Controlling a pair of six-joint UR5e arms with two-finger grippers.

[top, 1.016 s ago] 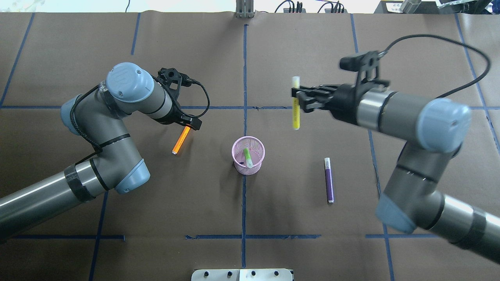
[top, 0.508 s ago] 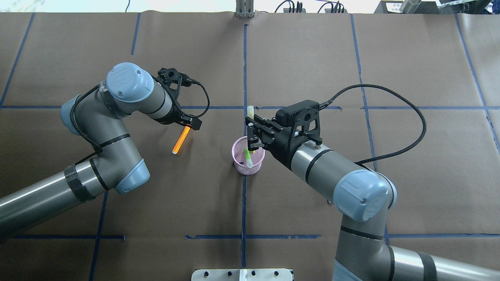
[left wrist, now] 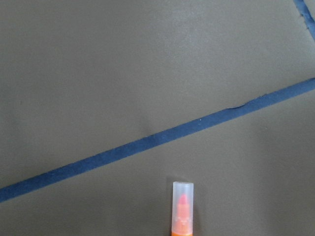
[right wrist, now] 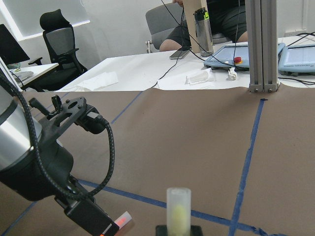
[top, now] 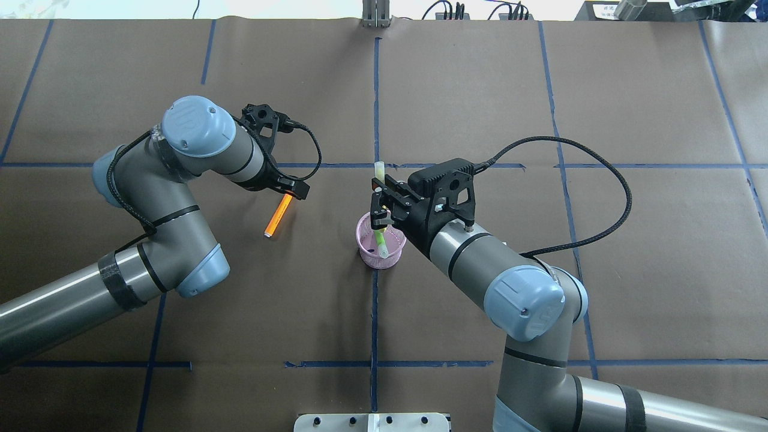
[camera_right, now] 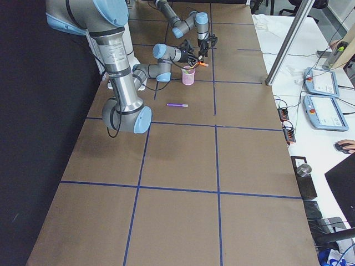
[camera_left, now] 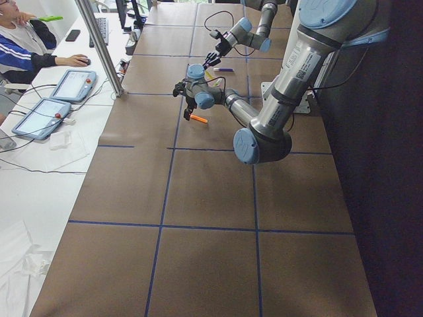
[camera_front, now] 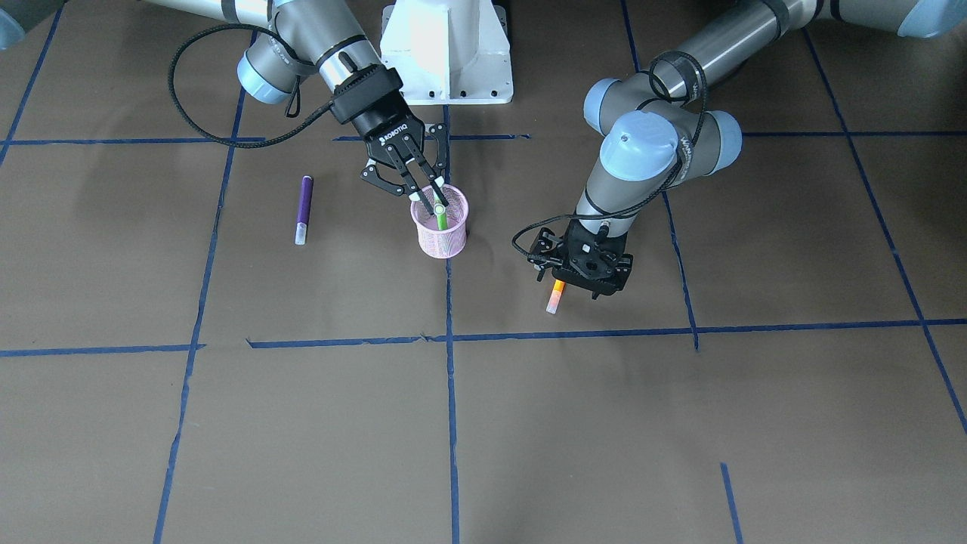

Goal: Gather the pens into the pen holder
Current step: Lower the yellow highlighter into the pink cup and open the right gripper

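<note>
One green pen [top: 381, 245] is leaned inside the pen holder [top: 393, 257], while a yellow-green pen [right wrist: 178, 206] is gripped upright, cap end up, between the closed fingers of the right gripper [camera_front: 429, 198], directly over the holder's mouth. Whether its lower end is inside the rim cannot be told. For a clean drop, that end should be lowered below the rim before the fingers are parted, and kept off the green pen so that nothing is jammed and the light cup is not tipped. A release from too high risks a bounce off the rim. The left gripper [top: 294, 193] is set over one end of the orange pen [top: 277, 216], well apart from the holder; whether its fingers are clamped cannot be told. The purple pen [camera_front: 304, 205] is left lying on the table [top: 480, 90]
</note>
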